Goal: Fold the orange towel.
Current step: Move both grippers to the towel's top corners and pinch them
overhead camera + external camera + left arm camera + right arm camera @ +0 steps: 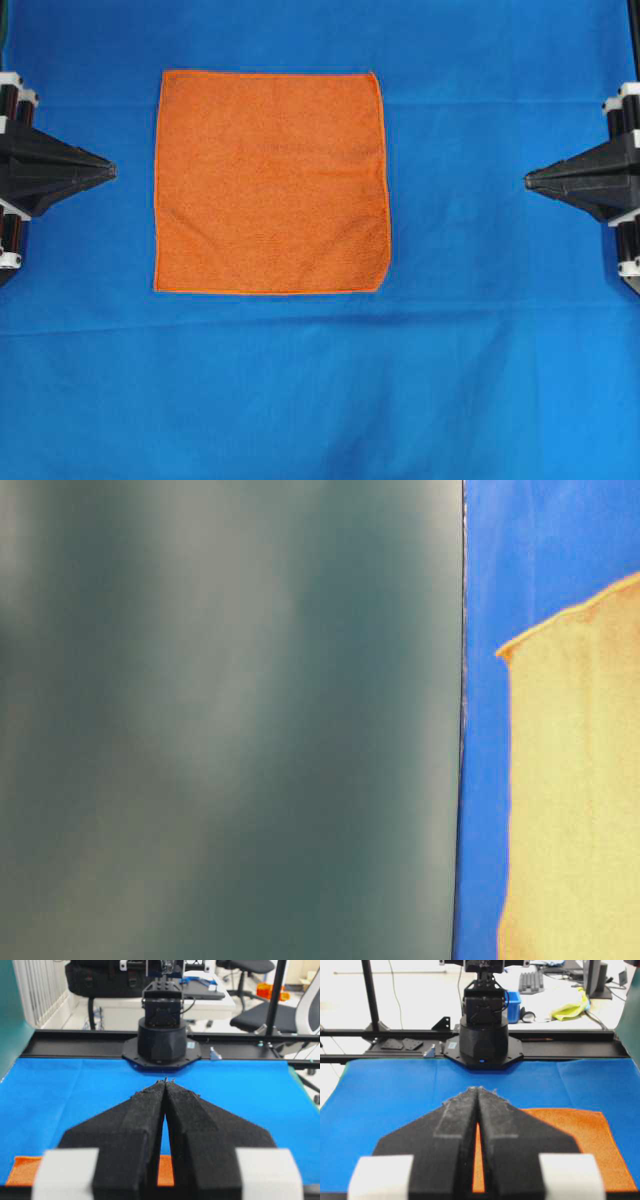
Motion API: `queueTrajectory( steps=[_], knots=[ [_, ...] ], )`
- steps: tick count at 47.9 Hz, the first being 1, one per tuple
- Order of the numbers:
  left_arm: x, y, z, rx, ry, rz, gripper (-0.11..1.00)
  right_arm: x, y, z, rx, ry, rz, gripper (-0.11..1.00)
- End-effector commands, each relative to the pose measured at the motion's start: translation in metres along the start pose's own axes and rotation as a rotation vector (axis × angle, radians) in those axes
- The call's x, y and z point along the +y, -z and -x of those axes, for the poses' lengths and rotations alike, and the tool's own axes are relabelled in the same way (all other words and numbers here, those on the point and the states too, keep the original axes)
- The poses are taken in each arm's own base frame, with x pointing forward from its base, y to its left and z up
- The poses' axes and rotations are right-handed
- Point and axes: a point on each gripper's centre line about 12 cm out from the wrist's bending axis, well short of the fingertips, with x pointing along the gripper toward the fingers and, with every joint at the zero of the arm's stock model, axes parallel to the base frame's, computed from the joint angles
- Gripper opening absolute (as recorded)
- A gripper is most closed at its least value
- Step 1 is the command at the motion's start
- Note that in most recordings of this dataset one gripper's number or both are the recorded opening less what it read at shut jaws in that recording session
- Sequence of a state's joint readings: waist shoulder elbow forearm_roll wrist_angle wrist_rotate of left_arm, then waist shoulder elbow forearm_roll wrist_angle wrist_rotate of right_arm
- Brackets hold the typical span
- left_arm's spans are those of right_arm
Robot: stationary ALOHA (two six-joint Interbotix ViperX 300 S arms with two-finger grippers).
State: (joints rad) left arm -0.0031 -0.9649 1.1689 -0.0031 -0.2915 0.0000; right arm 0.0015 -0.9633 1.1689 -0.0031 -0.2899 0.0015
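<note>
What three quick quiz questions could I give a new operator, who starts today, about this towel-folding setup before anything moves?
1. True or false: the bright orange square terry towel lies flat and unfolded on the large smooth blue cloth.
2. Which gripper tip is nearer the towel in the overhead view: A) the black left gripper, B) the black right gripper?
3. Fill in: both grippers' jaws are ____, holding nothing.

Key: 1 true. 2 A: the towel sits left of centre, so the left gripper's tip is closer to its edge. 3 shut: both wrist views show the fingers meeting at the tips, neither touching the towel.
</note>
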Motion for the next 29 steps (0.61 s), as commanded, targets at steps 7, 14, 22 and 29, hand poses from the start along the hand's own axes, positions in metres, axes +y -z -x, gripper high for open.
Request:
queueTrajectory(
  steps=[7,14,22,29],
  knots=[
    [0.011,0.007,-0.002,0.056,-0.058,0.039,0.0,-0.003,-0.006,-0.013,0.023,0.015,-0.02,0.0],
    [0.024,0.015,-0.001,0.117,-0.124,0.04,0.0,-0.018,-0.002,-0.029,0.088,0.084,-0.052,0.0],
    [0.049,0.03,-0.001,0.191,-0.244,0.047,0.0,-0.053,0.013,-0.053,0.17,0.218,-0.104,0.0],
    [0.072,0.051,-0.002,0.271,-0.349,0.071,0.01,-0.09,0.039,-0.074,0.268,0.336,-0.159,0.0]
  ],
)
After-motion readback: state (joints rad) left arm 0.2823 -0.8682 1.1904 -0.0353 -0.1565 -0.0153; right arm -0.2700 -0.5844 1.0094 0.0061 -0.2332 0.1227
